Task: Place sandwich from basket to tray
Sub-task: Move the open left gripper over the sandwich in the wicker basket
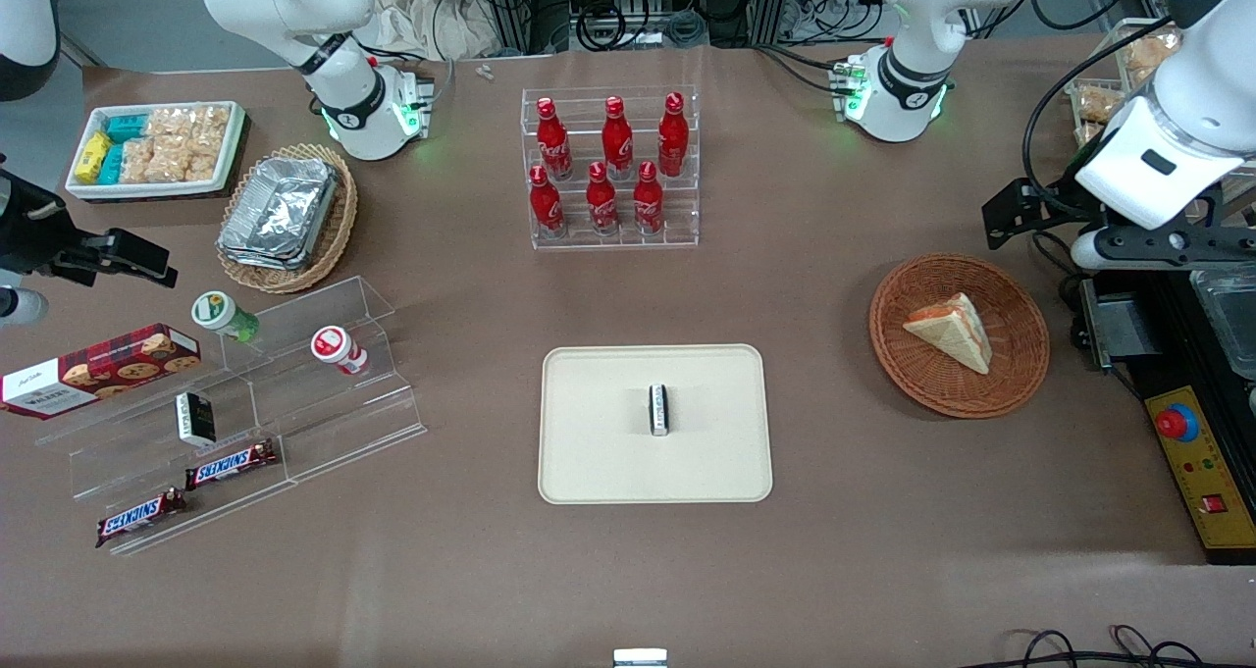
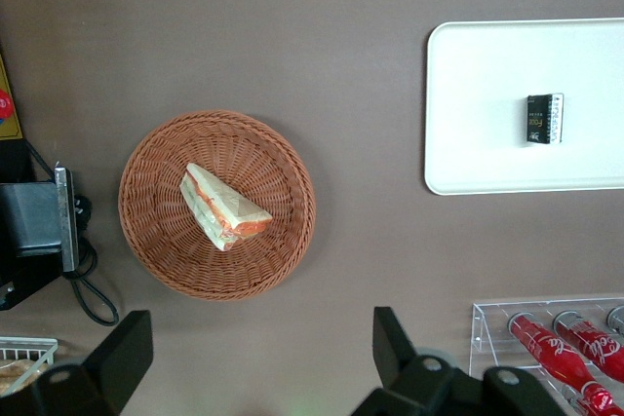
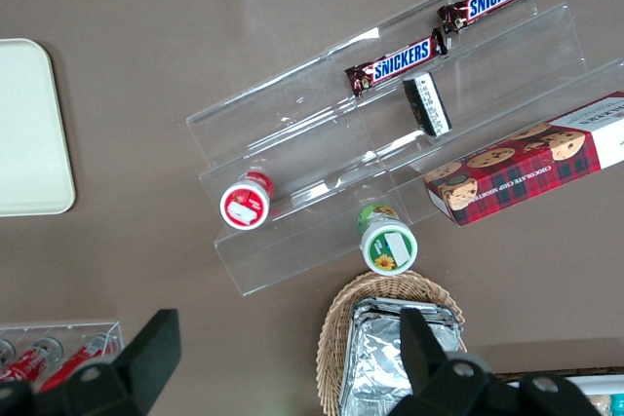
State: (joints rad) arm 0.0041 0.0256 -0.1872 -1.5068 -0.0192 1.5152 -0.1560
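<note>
The sandwich [image 1: 950, 330] [image 2: 222, 207], a white triangular wedge with orange and green filling at its edge, lies in the round reddish-brown basket [image 1: 903, 374] [image 2: 156, 250] toward the working arm's end of the table. The cream tray [image 1: 589, 452] [image 2: 468, 143] lies flat at the middle of the table and carries a small black packet [image 1: 659, 409] [image 2: 544, 118]. My gripper [image 2: 261, 326] [image 1: 1025, 215] hangs high above the table, beside the basket and farther from the front camera than it. Its fingers are open wide with nothing between them.
A clear rack of red cola bottles [image 1: 610, 173] [image 2: 556, 343] stands farther from the front camera than the tray. A black control box with a red button [image 1: 1192, 452] sits beside the basket at the table's end. An acrylic shelf of snacks [image 1: 245, 403] lies toward the parked arm's end.
</note>
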